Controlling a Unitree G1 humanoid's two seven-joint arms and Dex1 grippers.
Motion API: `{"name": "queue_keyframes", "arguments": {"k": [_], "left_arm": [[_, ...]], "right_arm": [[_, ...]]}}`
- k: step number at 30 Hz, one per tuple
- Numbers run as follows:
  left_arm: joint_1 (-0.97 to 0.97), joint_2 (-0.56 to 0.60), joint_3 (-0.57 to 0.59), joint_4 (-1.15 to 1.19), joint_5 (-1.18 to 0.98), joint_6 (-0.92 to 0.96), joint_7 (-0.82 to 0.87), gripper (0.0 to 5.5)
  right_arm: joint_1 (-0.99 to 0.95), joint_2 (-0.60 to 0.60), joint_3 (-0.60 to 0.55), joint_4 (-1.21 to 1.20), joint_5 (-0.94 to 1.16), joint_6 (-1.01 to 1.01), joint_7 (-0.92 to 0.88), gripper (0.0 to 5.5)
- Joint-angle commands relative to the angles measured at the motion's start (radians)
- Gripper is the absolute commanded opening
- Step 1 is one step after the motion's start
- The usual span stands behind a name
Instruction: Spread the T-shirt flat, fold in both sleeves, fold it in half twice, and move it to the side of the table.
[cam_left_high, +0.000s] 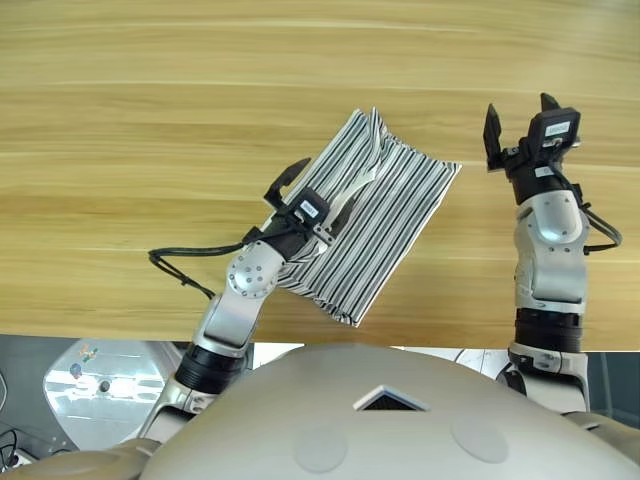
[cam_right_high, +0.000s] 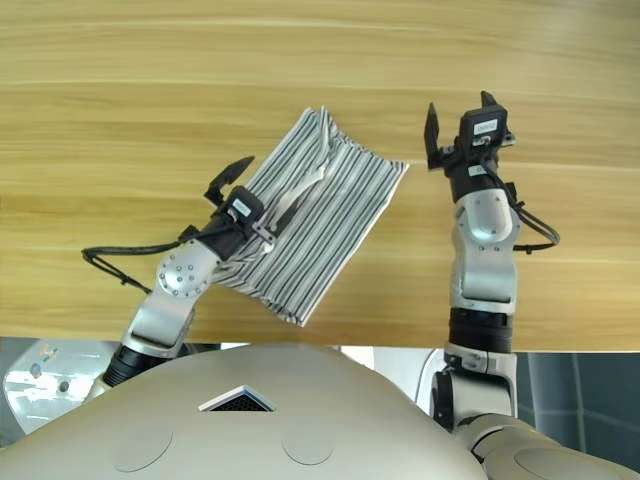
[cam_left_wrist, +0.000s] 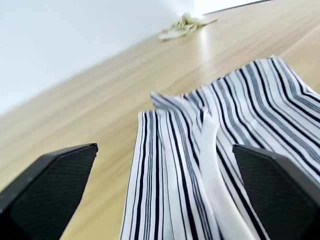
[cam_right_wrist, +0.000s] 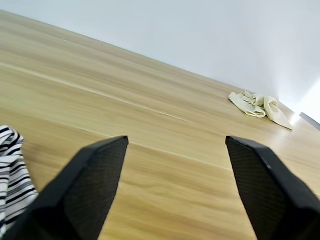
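Lying on the table (cam_left_high: 150, 120) close to its near edge, about midway along it, the T-shirt (cam_left_high: 385, 215) is folded into a compact striped rectangle. It sits askew to the table's edges. One corner almost reaches the near edge, and the opposite end points toward the table's middle. Its upper layers are slightly rumpled at the far end, and a white band (cam_left_wrist: 212, 165) runs along the top layer.

The left gripper (cam_left_high: 320, 192) is over the side of the T-shirt that faces the left edge of the table. Its jaws are spread wide. In the left wrist view one black finger (cam_left_wrist: 50, 190) stands over bare wood and the other is over the stripes, so the folded edge lies between them. Whether either fingertip presses on the fabric cannot be told.

The right gripper (cam_left_high: 520, 115) is over bare wood on the right side of the table, near the T-shirt's rightmost corner but apart from it. Its jaws are also spread, with nothing between them. In the right wrist view its fingers (cam_right_wrist: 90, 185) frame open wood, and a bit of stripe shows at one side.

A small crumpled cream cloth (cam_right_wrist: 260, 106) lies well apart from the T-shirt, by the table's far edge.
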Motion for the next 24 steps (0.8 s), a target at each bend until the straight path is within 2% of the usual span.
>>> {"name": "queue_keyframes", "arguments": {"k": [1,12,17,24], "left_arm": [[-0.074,0.039,-0.021,0.163,0.122,-0.069,0.053,5.00],[-0.111,0.010,0.043,0.266,0.096,-0.089,0.070,5.00],[-0.111,-0.027,0.134,0.210,0.064,-0.066,0.135,5.00],[-0.157,-0.059,0.272,0.264,0.039,-0.025,0.236,5.00]], "right_arm": [[-0.031,0.026,0.024,0.034,-0.014,-0.046,-0.011,3.61],[-0.038,0.037,0.009,0.036,0.004,-0.046,-0.012,3.61],[-0.021,0.040,0.012,0.040,0.001,-0.053,-0.010,3.61],[-0.017,0.042,0.014,0.054,0.000,-0.060,-0.010,3.61]]}}
